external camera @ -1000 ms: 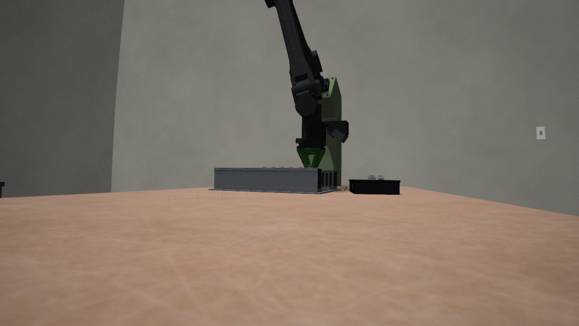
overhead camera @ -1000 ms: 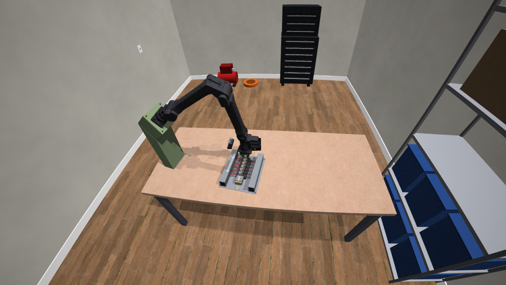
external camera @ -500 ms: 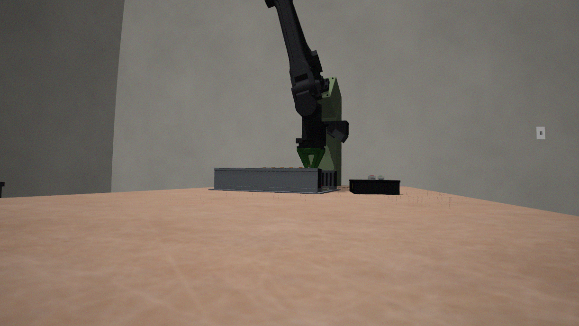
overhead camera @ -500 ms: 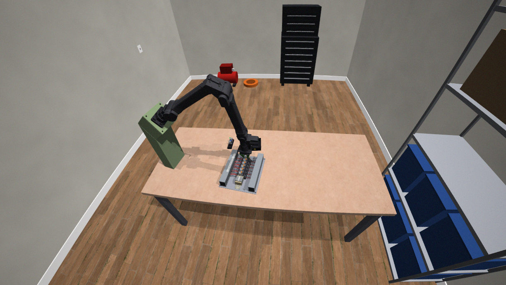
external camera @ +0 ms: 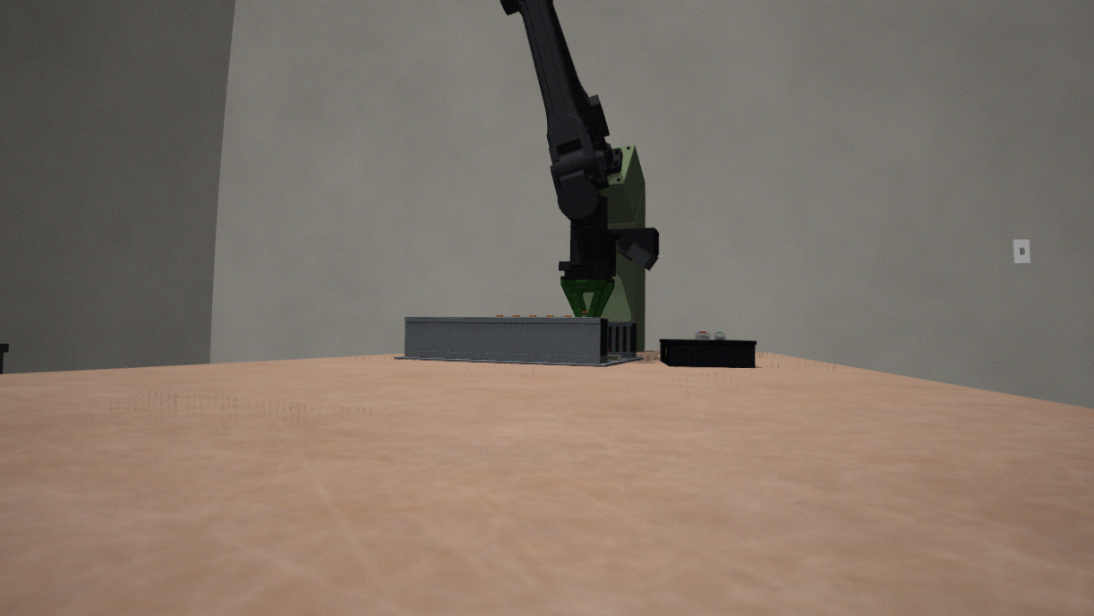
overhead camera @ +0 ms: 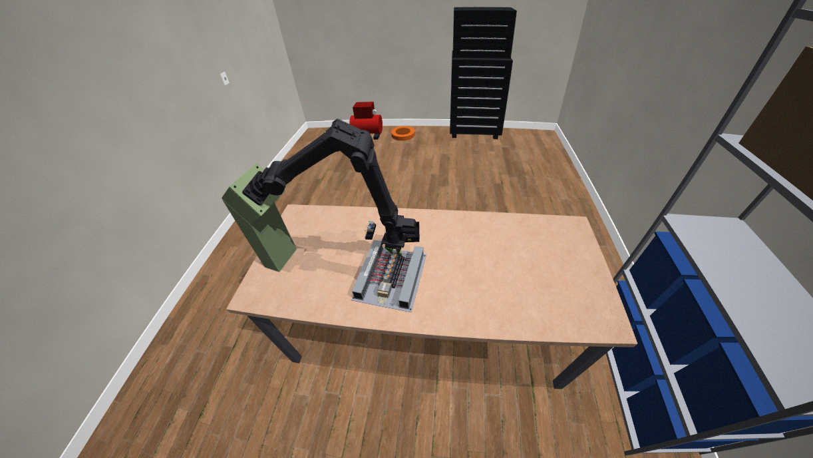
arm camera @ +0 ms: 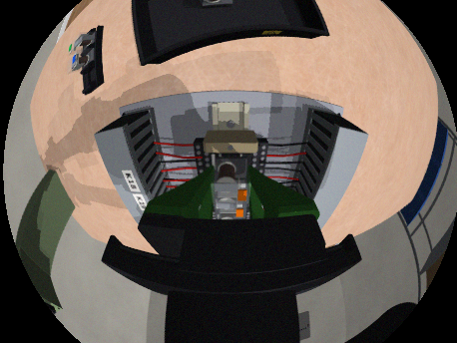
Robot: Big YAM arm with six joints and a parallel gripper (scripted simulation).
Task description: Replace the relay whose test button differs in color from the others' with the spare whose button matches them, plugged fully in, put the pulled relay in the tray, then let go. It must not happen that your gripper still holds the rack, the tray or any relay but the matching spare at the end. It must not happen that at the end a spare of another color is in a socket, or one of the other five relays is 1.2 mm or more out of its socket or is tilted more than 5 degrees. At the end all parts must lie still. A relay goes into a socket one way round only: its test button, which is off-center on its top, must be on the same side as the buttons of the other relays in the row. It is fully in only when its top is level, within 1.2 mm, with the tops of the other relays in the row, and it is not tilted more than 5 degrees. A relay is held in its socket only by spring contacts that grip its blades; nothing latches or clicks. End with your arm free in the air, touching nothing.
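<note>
Right between the fingertips of the gripper (overhead camera: pixel 392 249) (external camera: pixel 586 312) (arm camera: pixel 230 174), pinched rather than spread, sits a clear-cased relay with an orange button (external camera: pixel 585 311) (arm camera: pixel 228 188), which I take to be the matching spare. It stands at the end of the row, over or in the socket there. Beyond it, away from the fingers, the other buttons (external camera: pixel 533 315) show orange too, so the odd one seems to be out of the row. In the exterior view the pinched relay's button looks a touch higher than its neighbours, so seating may be unfinished; depth and tilt I can't confirm.

Farther out, past the near end of the rack (overhead camera: pixel 418 269) (external camera: pixel 501 341) (arm camera: pixel 350 145), the black tray (overhead camera: pixel 416 233) (external camera: pixel 708 354) (arm camera: pixel 175 51) has a relay (arm camera: pixel 217 2) in it, cut off by the wrist view, probably the pulled one. Off to one side of that, the spare holder (overhead camera: pixel 370 232) (arm camera: pixel 93 75) carries the green-button and blue-button spares.

Left, as I judge it: press straight down until level, let go, then lift free.
</note>
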